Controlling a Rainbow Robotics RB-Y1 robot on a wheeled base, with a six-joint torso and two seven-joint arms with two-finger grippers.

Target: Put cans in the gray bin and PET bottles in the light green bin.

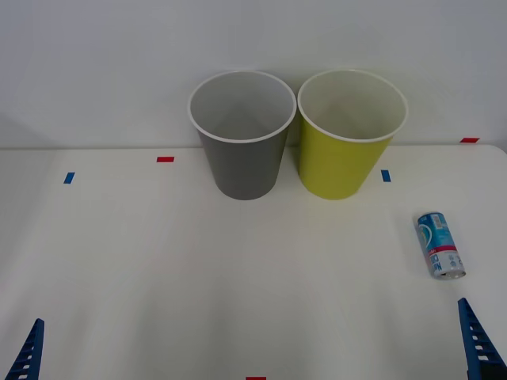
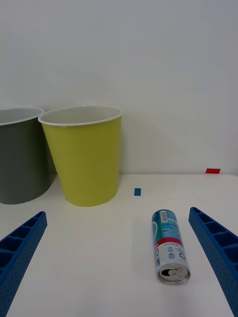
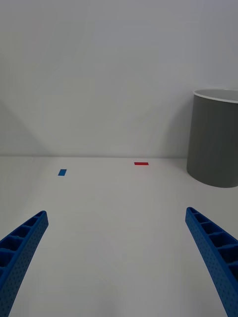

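White table [image 1: 158, 261] before us: the can [image 1: 440, 245] lies on its side at far right, long axis running near-to-far, just ahead of our right gripper [image 2: 119, 262] (fingers spread, empty); left gripper [image 3: 119, 262] likewise spread.

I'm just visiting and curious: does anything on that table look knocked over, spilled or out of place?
Only the can: it lies on its side on the table, in front of the right tool, near the light green bin. No spill shows. The gray bin and the green one stand upright side by side.
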